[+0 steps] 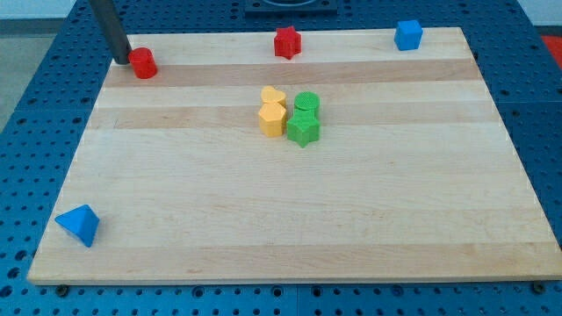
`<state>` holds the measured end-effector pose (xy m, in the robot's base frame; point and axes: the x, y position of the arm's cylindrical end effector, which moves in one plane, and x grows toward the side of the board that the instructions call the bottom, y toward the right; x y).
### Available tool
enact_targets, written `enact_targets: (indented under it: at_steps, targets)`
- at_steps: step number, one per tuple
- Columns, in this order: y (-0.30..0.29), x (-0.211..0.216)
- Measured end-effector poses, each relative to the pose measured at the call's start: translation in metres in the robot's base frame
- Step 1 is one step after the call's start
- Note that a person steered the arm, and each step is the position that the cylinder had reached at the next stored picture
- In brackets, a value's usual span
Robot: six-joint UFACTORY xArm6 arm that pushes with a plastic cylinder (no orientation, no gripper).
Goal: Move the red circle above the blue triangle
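The red circle [143,63] is a short red cylinder near the top left corner of the wooden board [290,237]. My tip [121,61] stands just to its left, touching or almost touching it. The blue triangle [79,225] lies near the board's bottom left corner, far below the red circle.
A red star block [287,42] sits at the top middle and a blue cube [407,35] at the top right. In the middle, a yellow heart [273,96] and a yellow block [272,118] stand next to a green cylinder [307,104] and a green star [303,130].
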<state>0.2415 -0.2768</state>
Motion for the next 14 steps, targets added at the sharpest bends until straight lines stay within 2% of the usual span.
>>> enact_targets:
  at_steps: [1,2,3,4,5,7,8,9,10,11,12,13,14]
  targets:
    - [0.015,-0.024]
    - [0.032,0.001]
    - [0.036,0.047]
    - [0.036,0.053]
    - [0.047,0.039]
    - [0.050,0.137]
    - [0.051,0.112]
    - [0.045,0.121]
    - [0.042,0.177]
    - [0.042,0.166]
    - [0.042,0.122]
    - [0.005,0.121]
    - [-0.013,0.168]
